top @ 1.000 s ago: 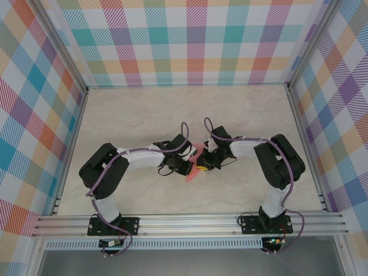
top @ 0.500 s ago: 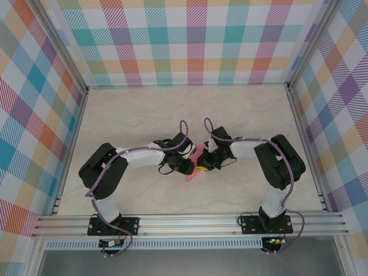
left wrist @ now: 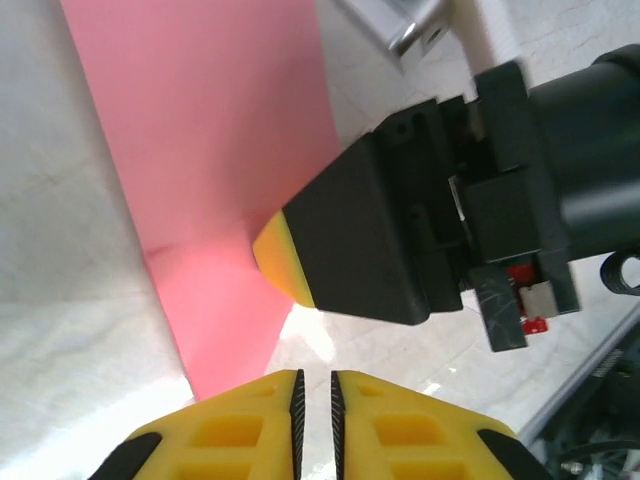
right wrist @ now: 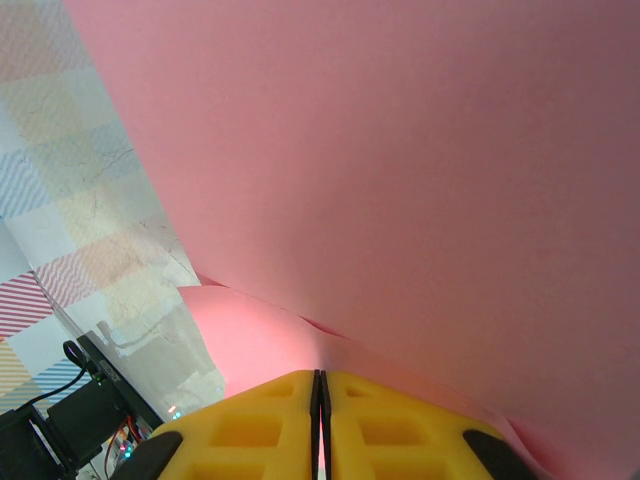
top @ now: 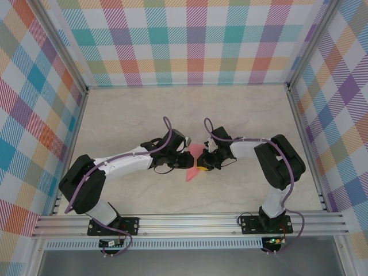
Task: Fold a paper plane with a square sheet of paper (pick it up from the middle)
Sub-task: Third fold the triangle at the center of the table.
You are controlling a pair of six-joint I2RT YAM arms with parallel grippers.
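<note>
Centre frame | sheet of paper point(top: 195, 163), folded | right tool point(top: 202, 165) clamps it | left tool point(top: 188, 160) shifted closer, nearly closed, seemingly empty | next fold pending

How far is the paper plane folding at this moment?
Done: the pink paper already looks folded, no longer a flat square. In hand: the right gripper is shut on its edge; the left gripper, jaws nearly closed, sits beside it and appears to hold nothing. Left: no pointed dart shape is visible yet.
</note>
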